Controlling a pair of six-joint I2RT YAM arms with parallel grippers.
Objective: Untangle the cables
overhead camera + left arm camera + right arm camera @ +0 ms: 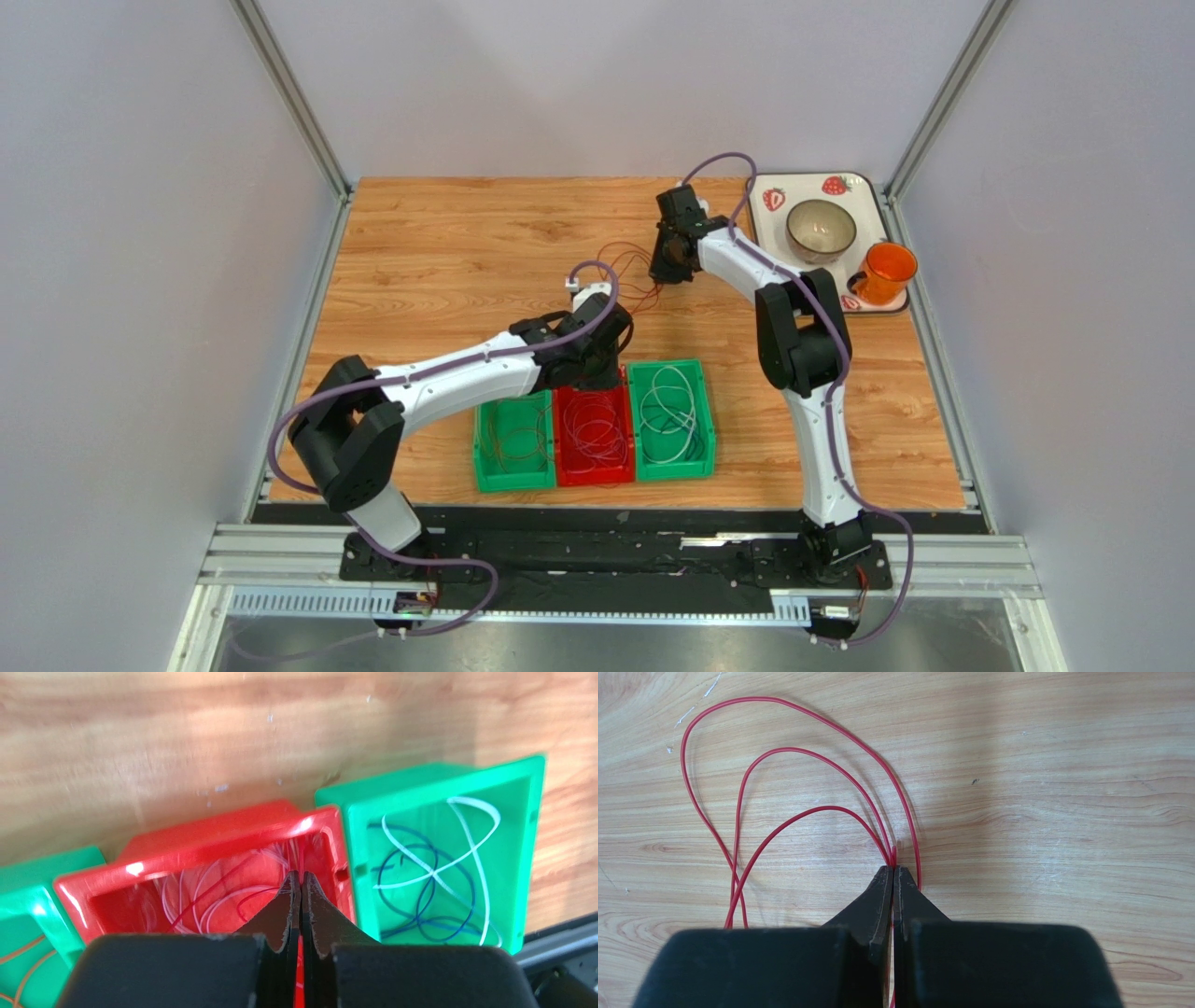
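Right wrist view: my right gripper (893, 869) is pressed together, pinching thin red cable loops (787, 749) right at the tips; three arcs fan out from the pinch toward the left and lie on the light wooden table (1053, 777); one strand passes just beside the right finger. Left wrist view: my left gripper (300, 878) is pressed together as well, tips over the right end of a glossy red plastic bin (210, 847); can't tell if any strand is caught between them; red and white cable strands (210, 896) lie coiled in that bin; the green plastic bin on the right (421, 787) touches the red one, with white and dark blue cable loops (435, 875) crossed inside it; the green plastic bin on the left (28, 889) is cut off by the frame edge, thin orange cable strands (24, 947) showing in it. Top view: the three bins stand in a row near my bases; the red loops lie on the table beyond them, at my right gripper; a white strawberry-print tray (859, 189) holding a beige bowl (821, 227) sits at the far right corner; an orange plastic cup (887, 269) stands at its near right corner.
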